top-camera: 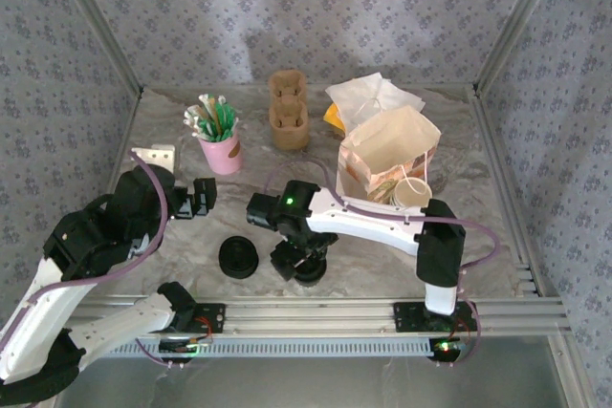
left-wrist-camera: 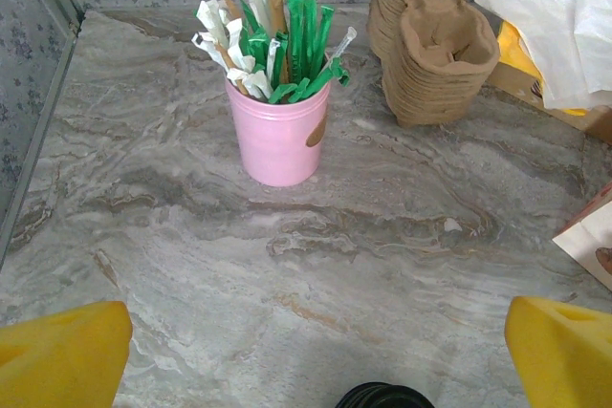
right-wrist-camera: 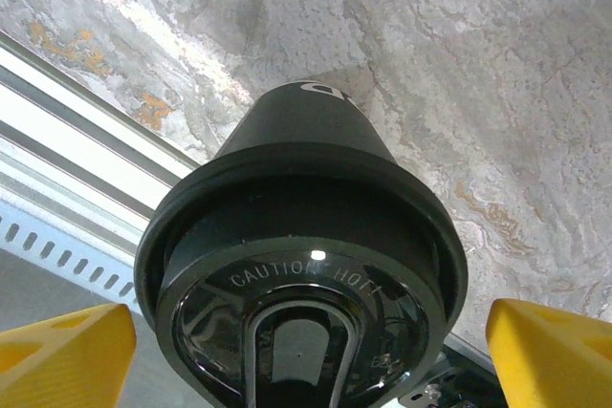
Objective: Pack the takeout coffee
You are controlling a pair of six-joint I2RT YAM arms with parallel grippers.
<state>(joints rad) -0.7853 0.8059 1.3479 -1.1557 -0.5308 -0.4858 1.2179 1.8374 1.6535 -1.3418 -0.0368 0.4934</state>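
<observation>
Black-lidded takeout coffee (right-wrist-camera: 301, 265) stands on the marbled bench (right-wrist-camera: 430, 64) near its front edge. I see my right claw (right-wrist-camera: 308, 351) spread around it, not touching. My left claw (left-wrist-camera: 314, 351) is spread too.

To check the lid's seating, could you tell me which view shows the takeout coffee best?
The right wrist view: the takeout coffee sits close up, its black lid and dark cup wall plain. In the top external view it is mostly hidden under the right gripper. The left wrist camera faces the pink cup instead.
</observation>
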